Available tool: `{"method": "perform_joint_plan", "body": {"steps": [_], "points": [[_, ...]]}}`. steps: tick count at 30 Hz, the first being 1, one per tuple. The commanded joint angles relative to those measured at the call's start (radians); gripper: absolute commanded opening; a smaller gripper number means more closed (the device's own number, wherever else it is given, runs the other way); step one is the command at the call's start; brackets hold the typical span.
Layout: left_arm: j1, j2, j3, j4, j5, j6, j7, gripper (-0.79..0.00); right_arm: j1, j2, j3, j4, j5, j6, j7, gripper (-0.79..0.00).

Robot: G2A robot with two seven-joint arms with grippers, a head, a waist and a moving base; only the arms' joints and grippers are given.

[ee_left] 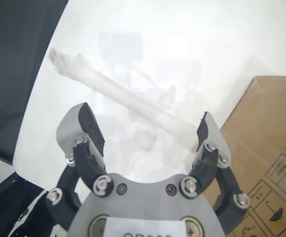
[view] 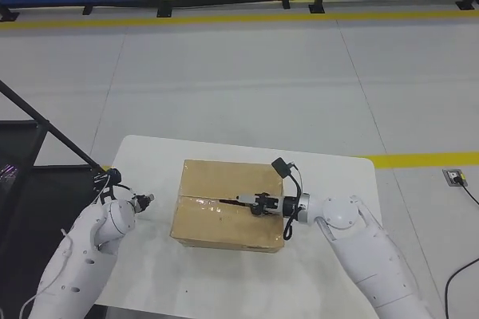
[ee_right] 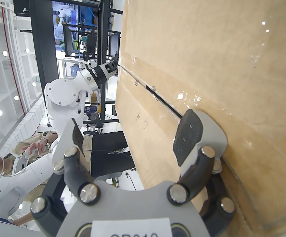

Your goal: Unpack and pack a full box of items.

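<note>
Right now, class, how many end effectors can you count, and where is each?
2. The left end effector is over the white table, beside the cardboard box; the right end effector is over that box's top, at its centre seam.

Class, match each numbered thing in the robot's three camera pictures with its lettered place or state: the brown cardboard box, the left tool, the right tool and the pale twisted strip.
1. brown cardboard box
2. left tool
3. right tool
4. pale twisted strip

a. open, at the box's top seam
b. in the middle of the white table
c. runs from beside a left tool fingertip out across the table
d. open, over the table beside the box

Pairs: 1-b, 2-d, 3-a, 4-c
</note>
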Motion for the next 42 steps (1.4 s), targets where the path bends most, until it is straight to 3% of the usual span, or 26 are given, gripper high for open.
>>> {"method": "perform_joint_plan", "body": {"steps": [1,8,19,26,33,36,42], "points": [[0.002,0.0,-0.001,-0.002,0.0,-0.001,0.002,0.0,0.0,0.0,0.0,0.0,0.0,0.0,0.0,0.0],[0.003,-0.004,-0.001,0.026,-0.005,0.025,0.012,0.0,0.0,0.0,0.0,0.0,0.0,0.0,0.0,0.0],[-0.142,-0.05,0.126,0.18,0.047,0.17,-0.079,0.0,0.0,0.0,0.0,0.0,0.0,0.0,0.0,0.0],[-0.211,-0.077,0.192,0.293,0.061,0.121,-0.11,0.0,0.0,0.0,0.0,0.0,0.0,0.0,0.0,0.0],[-0.264,-0.104,0.225,0.398,0.049,0.133,-0.12,0.0,0.0,0.0,0.0,0.0,0.0,0.0,0.0,0.0],[-0.281,-0.115,0.243,0.436,0.053,0.132,-0.12,-0.071,0.0,0.0,0.0,0.0,0.0,0.0,0.0,0.0],[-0.31,-0.133,0.26,0.496,0.05,0.13,-0.121,-0.102,0.0,0.0,0.0,0.0,0.0,0.0,0.0,0.0]]}}
